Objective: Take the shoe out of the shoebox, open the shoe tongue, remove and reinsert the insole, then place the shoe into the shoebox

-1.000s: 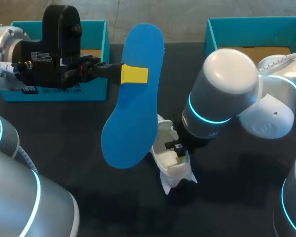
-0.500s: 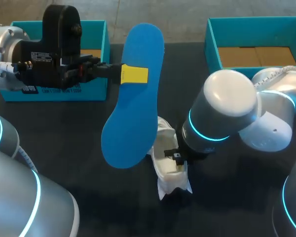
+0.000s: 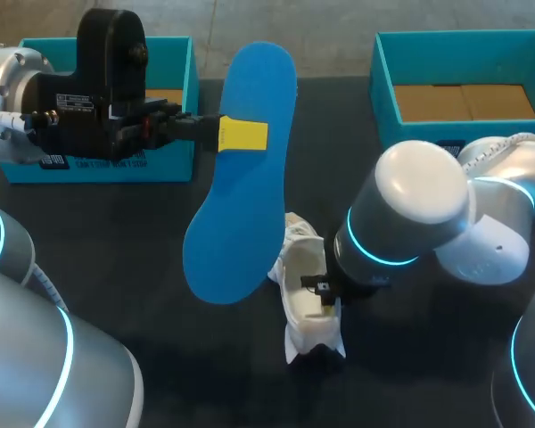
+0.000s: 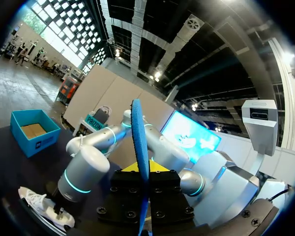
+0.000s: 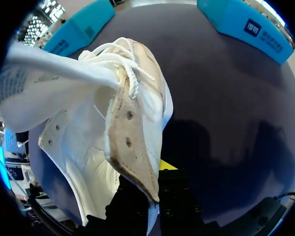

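Note:
My left gripper [image 3: 241, 135] holds the blue insole [image 3: 239, 178] edge-on above the table, its yellow tips shut on the insole's side; in the left wrist view the insole [image 4: 139, 162] stands as a thin blue blade between the fingers. The white shoe [image 3: 306, 299] lies on the dark table below the insole's lower end. My right gripper [image 3: 325, 287] is shut on the shoe's collar edge; in the right wrist view the shoe [image 5: 108, 128] fills the area ahead of the fingers, laces and lining showing. The right wrist hides part of the shoe.
One teal shoebox [image 3: 526, 52] with a cardboard floor stands at the back right, and a second teal box [image 3: 180, 89] at the back left behind my left arm. The dark table [image 3: 143, 285] spreads around the shoe.
My right arm has drawn toward the front of the table, and the shoe has turned and slid slightly with it. The left arm and insole have stayed still.

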`<control>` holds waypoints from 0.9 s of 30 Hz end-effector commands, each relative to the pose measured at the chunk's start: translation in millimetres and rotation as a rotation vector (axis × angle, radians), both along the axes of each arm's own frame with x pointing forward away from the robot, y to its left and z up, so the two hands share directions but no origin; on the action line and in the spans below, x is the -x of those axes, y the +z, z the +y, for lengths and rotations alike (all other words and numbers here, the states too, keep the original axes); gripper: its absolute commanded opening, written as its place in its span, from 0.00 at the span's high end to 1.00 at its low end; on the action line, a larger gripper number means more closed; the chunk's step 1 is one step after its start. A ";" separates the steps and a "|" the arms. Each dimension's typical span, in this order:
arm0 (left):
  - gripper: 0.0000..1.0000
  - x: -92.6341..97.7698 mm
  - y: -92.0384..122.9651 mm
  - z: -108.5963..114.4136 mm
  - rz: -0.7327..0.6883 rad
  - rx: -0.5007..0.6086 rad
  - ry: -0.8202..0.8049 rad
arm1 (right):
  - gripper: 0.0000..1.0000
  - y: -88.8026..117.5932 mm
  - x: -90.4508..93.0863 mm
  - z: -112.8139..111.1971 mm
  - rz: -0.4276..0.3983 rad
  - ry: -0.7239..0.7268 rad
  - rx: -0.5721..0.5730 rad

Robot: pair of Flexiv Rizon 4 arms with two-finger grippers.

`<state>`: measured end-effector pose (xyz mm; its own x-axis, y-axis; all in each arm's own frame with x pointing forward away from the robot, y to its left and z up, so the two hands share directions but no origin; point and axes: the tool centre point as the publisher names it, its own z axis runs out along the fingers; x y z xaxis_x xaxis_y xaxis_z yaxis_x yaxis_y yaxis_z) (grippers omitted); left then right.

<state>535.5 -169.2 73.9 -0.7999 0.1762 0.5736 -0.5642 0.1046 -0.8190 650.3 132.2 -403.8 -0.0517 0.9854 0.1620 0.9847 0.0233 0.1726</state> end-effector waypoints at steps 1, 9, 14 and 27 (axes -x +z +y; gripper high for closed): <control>1.00 0.1 0.1 -1.3 0.000 -0.002 0.000 | 1.00 -4.7 4.5 -0.5 -0.003 -0.011 -0.005; 1.00 0.1 0.1 -1.3 0.000 -0.002 0.000 | 1.00 -12.8 6.1 -4.7 0.001 -0.028 -0.027; 1.00 0.1 0.1 -1.3 0.000 -0.002 0.000 | 0.00 -3.8 5.9 -6.5 -0.046 -0.014 -0.039; 1.00 0.1 0.1 -1.3 0.000 -0.002 0.000 | 0.00 38.8 6.3 -16.5 -0.095 0.063 -0.099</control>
